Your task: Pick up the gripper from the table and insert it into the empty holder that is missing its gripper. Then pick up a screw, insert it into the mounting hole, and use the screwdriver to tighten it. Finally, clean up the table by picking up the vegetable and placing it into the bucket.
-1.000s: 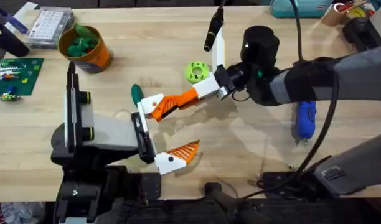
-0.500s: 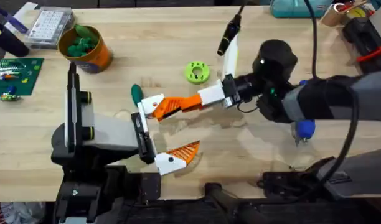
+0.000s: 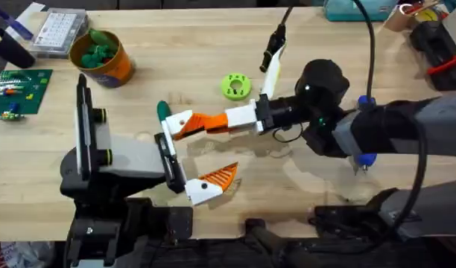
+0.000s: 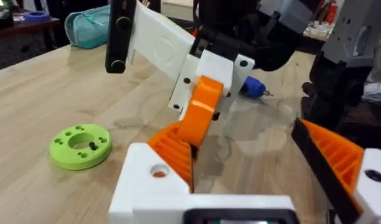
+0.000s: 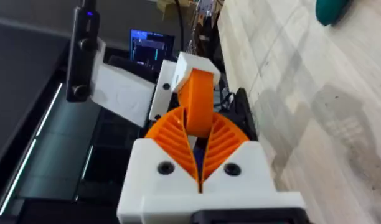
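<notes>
Gripping the gripper [image 3: 192, 123] in my right claw [image 3: 226, 121], white block base, orange tapering wedge, my left claw [image 4: 253, 186] spread wide.

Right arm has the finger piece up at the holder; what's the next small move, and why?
Probably ease the gripper a little further onto the holder. The right gripper holds its orange wedge, and the white base sits at the plate's upper mount, not clearly seated.
</notes>
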